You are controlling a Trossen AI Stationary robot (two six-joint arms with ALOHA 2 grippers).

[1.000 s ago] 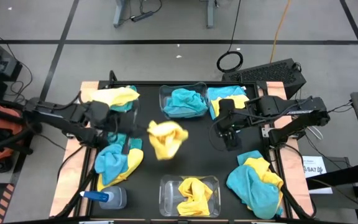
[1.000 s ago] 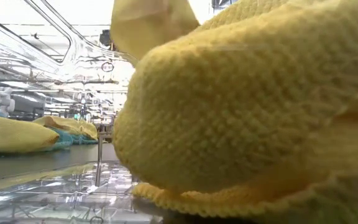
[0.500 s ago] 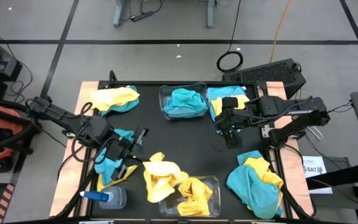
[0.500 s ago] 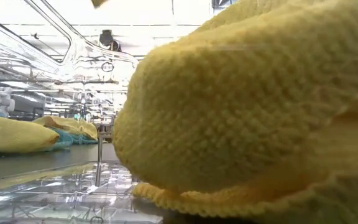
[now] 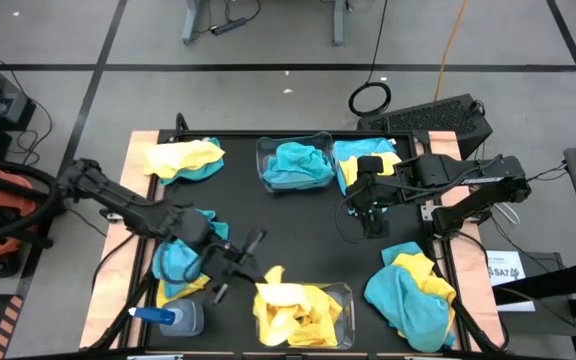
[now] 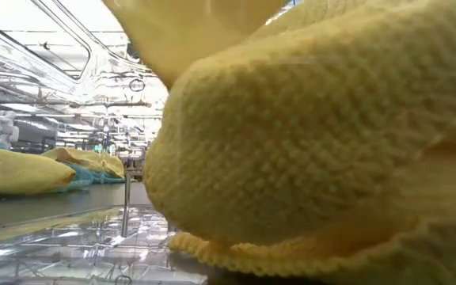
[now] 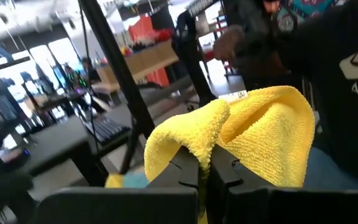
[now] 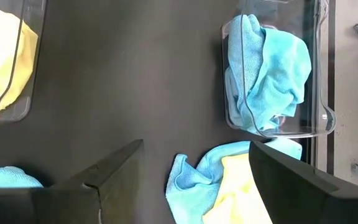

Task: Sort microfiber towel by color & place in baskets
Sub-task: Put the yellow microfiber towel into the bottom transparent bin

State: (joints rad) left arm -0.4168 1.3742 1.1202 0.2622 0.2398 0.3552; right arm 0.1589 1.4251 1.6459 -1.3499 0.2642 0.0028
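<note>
1. Left claw [image 5: 253,272] sits at the near basket [image 5: 340,296], clenched on a yellow towel [image 7: 241,134] that drapes over the basket's left edge; the wrist view shows the cloth pinched between the fingers
2. Right claw [image 5: 370,213] hovers over bare worktop [image 5: 298,225] right of centre, fingers spread, holding nothing
3. Sorted: yellow cloths fill the near basket; the far basket [image 5: 264,150] holds blue cloth [image 5: 298,165]
4. Left to sort: mixed heaps at far left [image 5: 183,158], near left [image 5: 180,262], far right [image 5: 363,158] and near right [image 5: 413,288]
5. Spray bottle [image 5: 173,318] lies near left, untouched
6. Judgement: well under half done; release of the held towel is due next
</note>
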